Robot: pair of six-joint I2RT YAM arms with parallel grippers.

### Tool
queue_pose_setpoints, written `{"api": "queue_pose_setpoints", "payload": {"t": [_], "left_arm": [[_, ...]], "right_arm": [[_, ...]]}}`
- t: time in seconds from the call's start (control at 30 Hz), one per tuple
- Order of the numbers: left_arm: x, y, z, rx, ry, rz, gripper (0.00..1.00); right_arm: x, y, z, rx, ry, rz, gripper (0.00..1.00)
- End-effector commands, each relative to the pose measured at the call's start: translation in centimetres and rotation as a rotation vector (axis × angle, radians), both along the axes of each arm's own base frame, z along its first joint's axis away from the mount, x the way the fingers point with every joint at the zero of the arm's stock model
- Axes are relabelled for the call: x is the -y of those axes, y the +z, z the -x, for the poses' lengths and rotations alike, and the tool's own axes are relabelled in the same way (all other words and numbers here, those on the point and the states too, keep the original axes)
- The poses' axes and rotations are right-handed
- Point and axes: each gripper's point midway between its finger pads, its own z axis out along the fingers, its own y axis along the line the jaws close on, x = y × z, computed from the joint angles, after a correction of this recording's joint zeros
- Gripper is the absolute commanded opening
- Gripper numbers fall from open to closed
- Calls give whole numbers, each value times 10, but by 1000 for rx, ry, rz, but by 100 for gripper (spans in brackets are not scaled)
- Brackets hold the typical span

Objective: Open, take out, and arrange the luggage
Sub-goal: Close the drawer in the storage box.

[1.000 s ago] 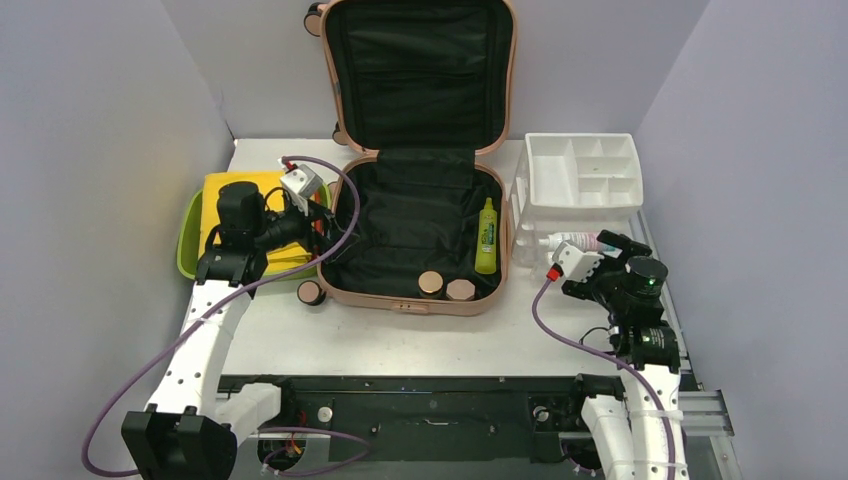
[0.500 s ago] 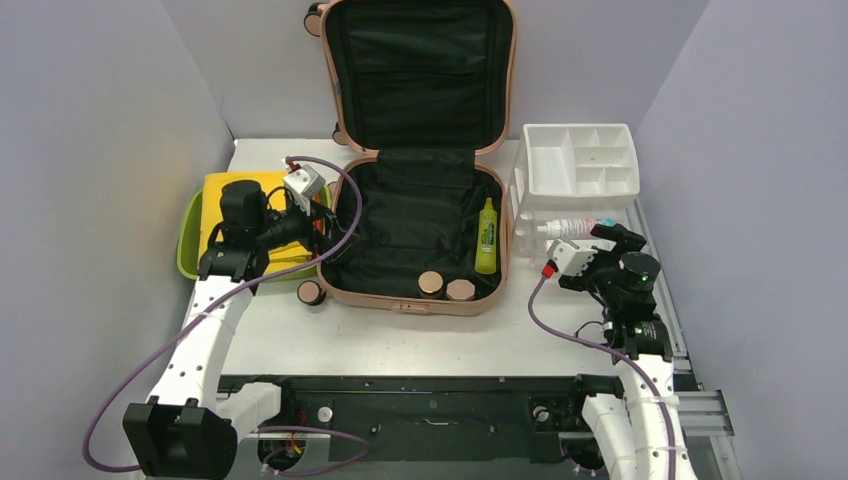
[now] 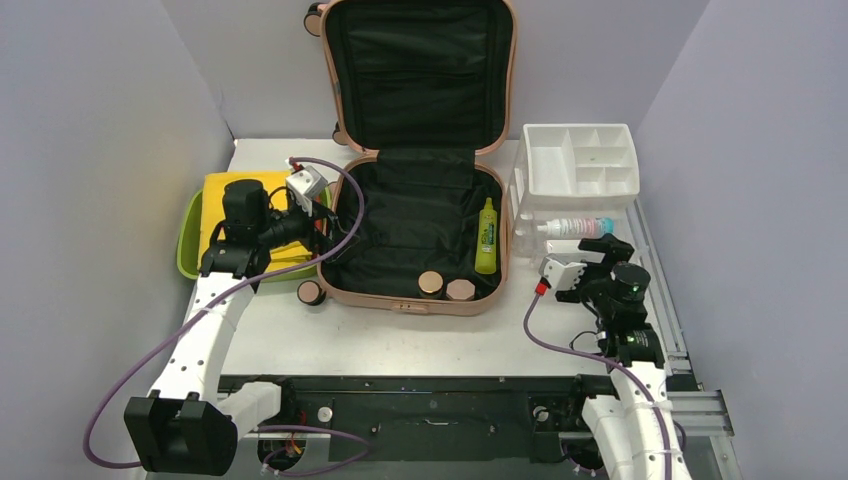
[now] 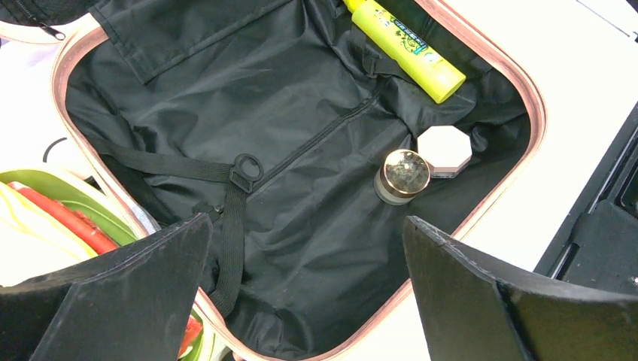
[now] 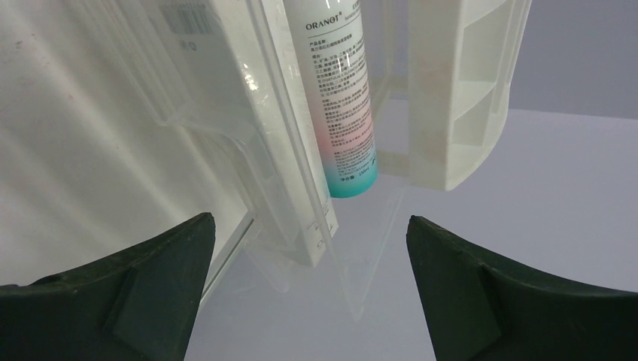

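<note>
The salmon-pink suitcase [image 3: 412, 301] lies open, its lid standing against the back wall. On its black lining [image 4: 301, 188] lie a yellow-green bottle [image 3: 486, 236], a gold-lidded jar [image 4: 405, 173] and an octagonal pale jar [image 4: 444, 149]. My left gripper [image 3: 325, 232] is open and empty over the case's left rim [image 4: 308, 301]. My right gripper [image 3: 600, 246] is open and empty, just in front of a white-and-pink bottle [image 3: 575, 227] that lies in a clear rack [image 5: 248, 150]. The bottle [image 5: 338, 98] is beyond the right gripper's open jaws [image 5: 310, 293].
A white drawer organizer [image 3: 580, 160] stands at the back right, on top of the clear rack. A lime-green tub [image 3: 187, 240] holding a yellow item [image 3: 240, 188] sits left of the case. A caster wheel [image 3: 311, 292] sticks out at the case's front left corner.
My right gripper has barely moved and is still just in front of the white-and-pink bottle, which lies in the clear rack. The left arm has hardly moved.
</note>
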Motion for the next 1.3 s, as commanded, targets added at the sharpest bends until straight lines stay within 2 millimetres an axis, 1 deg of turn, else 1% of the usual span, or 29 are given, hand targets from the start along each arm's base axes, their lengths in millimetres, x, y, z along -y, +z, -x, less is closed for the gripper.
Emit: {"api": "queue_pose_setpoints", "payload": {"t": [0.0,0.03,0.1,0.27,0.3,0.43,0.47,0.53,0.57,0.63,0.67,0.7,0.83,0.87,0.93,1.07,1.1,1.2,1.23,1.27], "left_arm": [[-2,2,-3,46,-12,-15,96],[-2,1,-3,44,-12,-18,96],[-2,0,-4,41,-12,-21,96],[-4,-2,-4,44,-6,-26,96],[-4,-2,-4,45,-6,-27,96],[-4,-2,-4,49,-4,-32,96],[-5,-2,-4,53,-4,-35,96],[-6,-3,-3,57,-4,-40,96],[-6,-5,-2,55,-4,-43,96],[-7,-7,-1,58,-4,-49,96],[-7,-7,-1,61,-4,-52,96],[-7,-7,0,61,-4,-53,96],[-7,-9,1,65,-12,-57,96],[-7,-11,1,63,-14,-59,96],[-7,-12,0,60,-15,-63,96],[-7,-16,-2,53,-20,-72,96],[-7,-17,-2,51,-21,-74,96],[-7,-19,-3,45,-27,-80,96],[-7,-20,-4,43,-28,-81,96],[-7,-20,-4,44,-30,-85,96]], "right_arm": [[4,28,-17,150,-28,5,93],[5,28,-18,158,-30,12,93],[7,34,-21,188,-40,20,94],[10,56,-26,259,-67,16,94],[10,65,-27,276,-69,11,94],[9,80,-33,291,-70,-19,94],[9,77,-36,276,-77,-30,94],[12,83,-45,281,-106,-67,94],[13,77,-51,261,-117,-78,94],[16,82,-59,286,-137,-98,94],[17,82,-61,293,-147,-113,94],[17,88,-65,327,-149,-122,94],[12,97,-76,370,-156,-168,94],[14,99,-78,378,-167,-169,94],[7,100,-85,392,-150,-163,94],[3,99,-100,406,-121,-107,94],[3,96,-106,402,-121,-87,94],[6,102,-119,434,-145,-65,94],[9,99,-125,431,-155,-40,94],[9,101,-129,437,-155,-27,94]]}}
